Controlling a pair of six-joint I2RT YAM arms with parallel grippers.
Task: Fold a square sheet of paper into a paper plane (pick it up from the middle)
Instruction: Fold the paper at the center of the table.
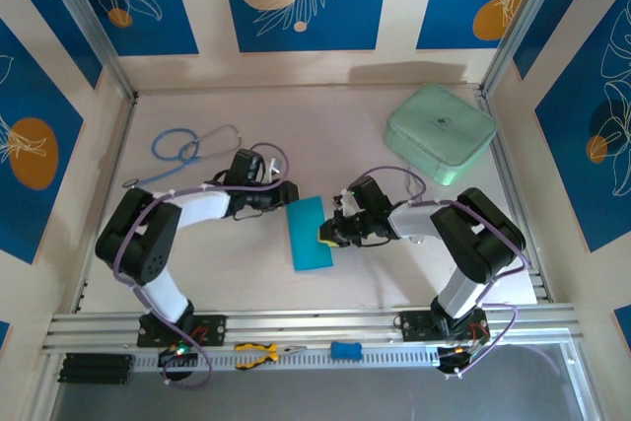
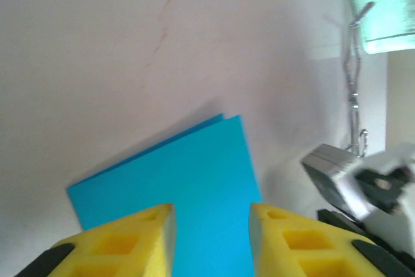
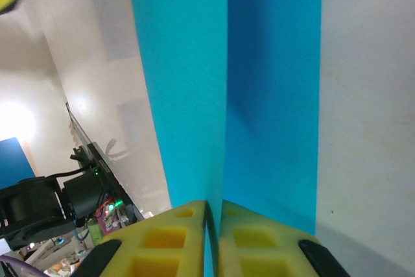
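Note:
The square sheet of paper [image 1: 311, 234] lies mid-table as a cyan-blue rectangle folded in half. My right gripper [image 1: 326, 235] is at its right edge. In the right wrist view the yellow jaws of this gripper [image 3: 214, 209] are shut on the paper's upper layer [image 3: 188, 82], which stands up from the lower layer [image 3: 275, 95]. My left gripper [image 1: 292, 195] hovers at the sheet's far end. In the left wrist view it [image 2: 212, 220] is open, with the blue paper [image 2: 194, 173] lying below the gap and nothing between the fingers.
A mint-green case [image 1: 440, 132] sits at the back right and a blue-tubed stethoscope [image 1: 187, 145] at the back left. Yellow-handled pliers [image 1: 258, 353] and a small blue block [image 1: 345, 350] rest on the front rail.

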